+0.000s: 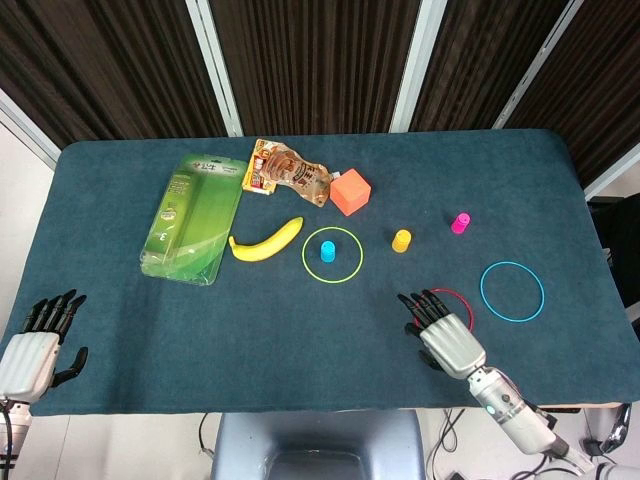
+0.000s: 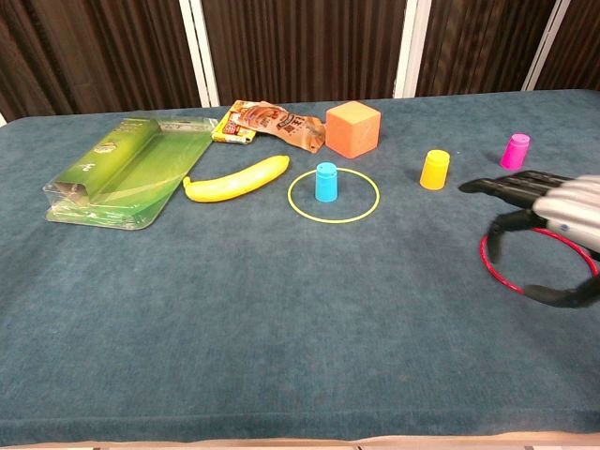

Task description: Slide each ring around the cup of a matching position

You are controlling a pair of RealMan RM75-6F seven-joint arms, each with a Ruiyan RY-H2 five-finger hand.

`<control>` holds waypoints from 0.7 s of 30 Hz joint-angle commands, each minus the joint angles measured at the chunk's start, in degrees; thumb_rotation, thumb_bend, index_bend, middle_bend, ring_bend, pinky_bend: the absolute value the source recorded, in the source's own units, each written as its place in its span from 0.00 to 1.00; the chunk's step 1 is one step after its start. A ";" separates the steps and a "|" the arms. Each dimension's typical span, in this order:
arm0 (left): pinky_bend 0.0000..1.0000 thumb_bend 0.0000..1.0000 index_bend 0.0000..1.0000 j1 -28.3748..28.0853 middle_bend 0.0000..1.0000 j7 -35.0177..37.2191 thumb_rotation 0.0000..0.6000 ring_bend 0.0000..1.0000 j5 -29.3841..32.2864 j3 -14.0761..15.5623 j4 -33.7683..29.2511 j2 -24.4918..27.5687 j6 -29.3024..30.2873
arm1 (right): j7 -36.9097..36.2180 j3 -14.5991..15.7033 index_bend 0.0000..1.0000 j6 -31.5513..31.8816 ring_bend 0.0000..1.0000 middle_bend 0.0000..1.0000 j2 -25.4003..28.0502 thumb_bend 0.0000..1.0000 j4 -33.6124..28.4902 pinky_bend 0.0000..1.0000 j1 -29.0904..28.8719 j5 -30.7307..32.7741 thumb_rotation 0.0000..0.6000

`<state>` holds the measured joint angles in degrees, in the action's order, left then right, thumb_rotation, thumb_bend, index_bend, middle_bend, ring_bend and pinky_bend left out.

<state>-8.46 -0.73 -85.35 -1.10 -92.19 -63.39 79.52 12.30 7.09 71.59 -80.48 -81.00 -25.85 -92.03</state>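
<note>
We see the yellow ring (image 1: 332, 255) lying flat around the blue cup (image 1: 327, 250), our landmark, with the yellow cup (image 1: 401, 240) to its right and the pink cup (image 1: 460, 222) beyond that. Further right and nearer us, the right hand (image 1: 446, 338) hovers over the red ring (image 2: 536, 269), fingers spread and holding nothing, with the blue ring (image 1: 512, 291) just past it. Far to the left of the blue cup, our left hand (image 1: 35, 342) is held above the table's near left corner, fingers apart and empty.
</note>
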 commanded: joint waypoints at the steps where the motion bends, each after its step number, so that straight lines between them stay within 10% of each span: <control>1: 0.01 0.44 0.00 0.01 0.00 -0.20 1.00 0.00 -0.30 0.16 -0.06 -0.03 0.09 | -1.39 0.59 0.59 0.47 0.00 0.04 0.31 0.39 3.37 0.00 1.92 0.44 1.00; 21: 0.01 0.44 0.00 0.16 0.00 -0.35 1.00 0.00 -0.44 0.28 -0.12 -0.05 0.46 | -11.63 -1.08 0.66 -4.34 0.00 0.08 -3.90 0.39 15.35 0.00 2.94 1.66 1.00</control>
<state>-8.30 -1.08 -85.79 -0.82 -92.31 -63.44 79.99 0.77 6.04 67.38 -84.26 -65.83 -22.93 -90.27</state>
